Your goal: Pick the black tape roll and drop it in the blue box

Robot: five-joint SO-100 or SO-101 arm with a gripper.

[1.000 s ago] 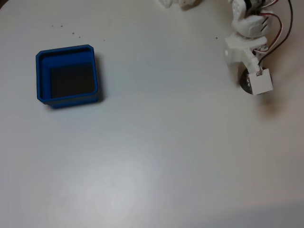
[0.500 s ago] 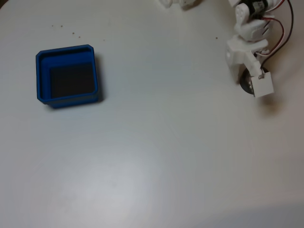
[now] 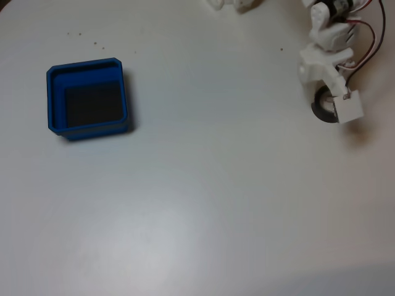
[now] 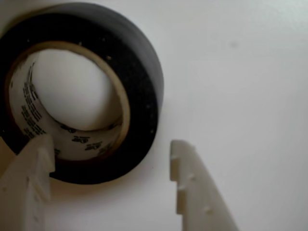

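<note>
Black tape roll [image 4: 139,86] lies flat on the white table [image 3: 216,197], its wall between the gripper's [image 4: 110,154] parted jaws, not squeezed. In the fixed view the blue box [image 3: 55,98] sits well apart, far left.

The only print I can find sits on the pale inner core of the black tape roll [image 4: 139,82] in my wrist view: short rows of small dark lettering run around the inside of the ring, at its left and along its lower edge. The letters are too small and blurred for me to make out a word, brand or number. In the fixed view I can read no text on anything.
</note>
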